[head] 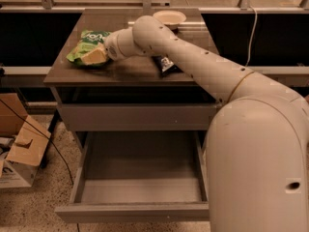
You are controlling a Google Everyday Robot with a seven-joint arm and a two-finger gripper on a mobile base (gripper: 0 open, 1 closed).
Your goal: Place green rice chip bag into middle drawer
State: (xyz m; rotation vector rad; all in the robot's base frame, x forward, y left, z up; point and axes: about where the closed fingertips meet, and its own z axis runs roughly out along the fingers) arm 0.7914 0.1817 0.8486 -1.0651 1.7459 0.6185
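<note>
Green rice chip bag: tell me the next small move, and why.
Probably secure a hold on the green rice chip bag before any lifting. The claw sits right against it on the left of the cabinet top, the bag lies on that top, and the middle drawer stands open below.

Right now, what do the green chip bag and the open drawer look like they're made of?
The green rice chip bag, at the gripper on the cabinet top, looks like thin plastic film: crinkled, slightly glossy. The middle drawer looks like matte grey painted metal or laminate, flat and even; I can't tell which.
</note>
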